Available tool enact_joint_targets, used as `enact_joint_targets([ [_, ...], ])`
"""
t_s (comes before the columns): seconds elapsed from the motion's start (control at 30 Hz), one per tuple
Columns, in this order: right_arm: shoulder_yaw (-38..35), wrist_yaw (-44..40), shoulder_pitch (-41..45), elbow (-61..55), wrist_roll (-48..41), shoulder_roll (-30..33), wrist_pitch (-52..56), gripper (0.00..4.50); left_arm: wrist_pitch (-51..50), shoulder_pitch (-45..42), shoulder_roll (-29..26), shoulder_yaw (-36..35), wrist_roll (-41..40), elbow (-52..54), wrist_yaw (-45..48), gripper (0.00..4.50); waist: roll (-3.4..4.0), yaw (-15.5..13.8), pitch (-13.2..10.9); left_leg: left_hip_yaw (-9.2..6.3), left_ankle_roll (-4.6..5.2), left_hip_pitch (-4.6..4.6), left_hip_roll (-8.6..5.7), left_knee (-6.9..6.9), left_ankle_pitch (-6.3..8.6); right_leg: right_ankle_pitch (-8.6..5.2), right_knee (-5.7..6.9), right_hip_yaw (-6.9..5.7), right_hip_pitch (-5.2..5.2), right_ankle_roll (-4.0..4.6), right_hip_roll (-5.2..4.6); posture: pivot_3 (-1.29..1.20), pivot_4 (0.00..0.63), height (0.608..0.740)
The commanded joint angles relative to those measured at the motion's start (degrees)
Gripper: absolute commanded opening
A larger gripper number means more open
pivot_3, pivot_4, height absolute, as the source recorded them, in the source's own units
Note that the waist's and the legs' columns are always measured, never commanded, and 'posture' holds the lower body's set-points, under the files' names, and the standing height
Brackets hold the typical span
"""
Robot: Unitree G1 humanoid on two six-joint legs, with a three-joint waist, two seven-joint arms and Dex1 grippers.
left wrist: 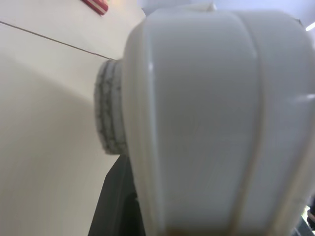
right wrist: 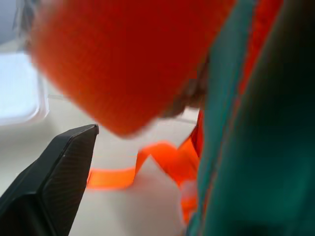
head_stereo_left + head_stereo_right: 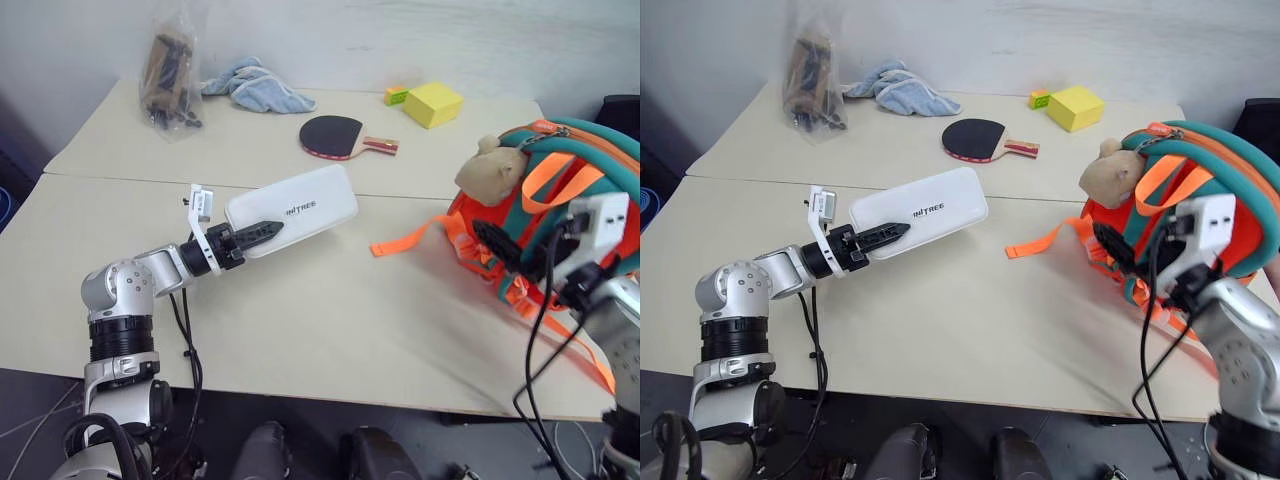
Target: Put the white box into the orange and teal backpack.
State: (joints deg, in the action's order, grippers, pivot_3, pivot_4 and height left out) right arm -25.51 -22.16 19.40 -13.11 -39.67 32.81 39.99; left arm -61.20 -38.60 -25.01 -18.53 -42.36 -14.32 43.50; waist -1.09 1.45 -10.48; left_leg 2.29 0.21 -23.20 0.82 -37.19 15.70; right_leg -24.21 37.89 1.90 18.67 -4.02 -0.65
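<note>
Above the tabletop (image 3: 330,300) my left pincer (image 3: 262,231) grips the white box (image 3: 300,208); my right pincer (image 3: 497,247), beside the orange and teal backpack (image 3: 590,180), I cannot tell.

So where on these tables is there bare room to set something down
The near table is bare between the white box, held up by the left gripper, and the orange and teal backpack. Its near left corner is bare too. The far table is crowded: plastic bag, blue cloth, paddle, yellow block.
</note>
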Motion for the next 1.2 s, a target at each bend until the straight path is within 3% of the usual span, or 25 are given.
enact_joint_targets([
  [0.03,-0.1,-2.0,1.2,3.8,1.1,-0.3,-4.0,3.87,6.0,-0.5,-0.6,0.5,0.4,3.8,1.8,1.28,0.0,-0.3,0.0,0.0,0.0,-0.14,0.0,-0.02,-0.04,0.0,0.06,0.0,0.12,0.0,-0.01,0.0,0.15,0.74],
  [0.23,2.0,-9.2,-1.0,-0.1,-0.9,2.4,-3.1,1.74,10.3,-0.1,-0.4,-0.1,0.6,4.7,0.2,1.28,0.0,0.0,0.0,-0.01,0.13,-0.38,0.0,0.01,0.05,0.01,-0.05,0.0,0.13,-0.02,-0.01,0.0,0.15,0.74],
  [0.4,4.7,-17.3,0.7,-9.2,-10.8,6.2,3.5,0.06,12.1,-3.7,-1.4,-0.7,-0.1,3.1,-0.1,1.28,-0.01,0.3,-0.1,-0.01,0.1,-0.28,0.01,-0.01,-0.02,0.02,0.03,0.01,0.15,-0.03,0.03,0.0,0.15,0.74],
  [0.57,6.7,-23.7,-0.5,-18.6,-20.2,12.8,9.8,0.02,11.1,-9.3,-1.8,0.4,-1.8,4.1,1.9,1.28,-0.06,0.1,-0.2,-0.06,0.07,-0.21,0.03,-0.01,-0.11,0.02,0.04,-0.02,0.14,-0.03,0.05,0.0,0.15,0.74],
  [0.73,-0.6,-27.1,-4.1,-22.2,-38.7,20.1,15.5,0.02,10.0,-11.6,-2.7,2.8,-5.1,10.0,8.2,1.28,-0.07,0.1,-0.2,-0.06,0.07,-0.31,0.03,0.08,-0.05,0.02,-0.03,-0.04,0.1,-0.03,0.05,0.0,0.15,0.74],
  [0.87,-4.9,-27.4,-7.1,-21.5,-46.7,24.5,17.1,0.02,9.7,-12.7,-4.2,5.3,-6.7,12.2,13.9,1.28,-0.15,0.1,-0.2,-0.06,0.15,-0.43,0.03,0.03,0.0,0.02,-0.16,-0.07,0.11,-0.03,0.04,0.0,0.15,0.74],
  [0.97,-5.6,-26.6,-8.7,-20.4,-47.1,25.6,16.7,0.02,12.3,-13.3,-5.7,8.2,-4.7,11.3,18.5,1.28,-0.16,0.1,-0.2,-0.07,0.16,-0.42,0.03,-0.03,0.0,0.02,-0.13,-0.07,0.1,-0.03,0.05,0.0,0.15,0.74],
  [1.07,-5.2,-26.9,-9.7,-19.2,-45.6,25.8,16.3,0.02,21.2,-13.1,-7.0,13.6,2.7,9.3,22.8,1.28,-0.18,0.1,-0.2,-0.06,0.18,-0.31,0.01,-0.13,-0.02,0.02,-0.19,-0.03,0.04,-0.03,0.04,0.0,0.15,0.74],
  [1.2,-4.8,-27.1,-10.4,-15.4,-42.8,25.5,16.1,0.02,23.5,-16.5,-8.8,16.1,4.1,4.4,29.8,1.28,-0.22,0.1,-0.3,-0.07,0.22,-0.14,0.01,-0.12,-0.06,0.02,-0.13,-0.03,-0.08,-0.03,0.03,0.0,0.15,0.74],
])
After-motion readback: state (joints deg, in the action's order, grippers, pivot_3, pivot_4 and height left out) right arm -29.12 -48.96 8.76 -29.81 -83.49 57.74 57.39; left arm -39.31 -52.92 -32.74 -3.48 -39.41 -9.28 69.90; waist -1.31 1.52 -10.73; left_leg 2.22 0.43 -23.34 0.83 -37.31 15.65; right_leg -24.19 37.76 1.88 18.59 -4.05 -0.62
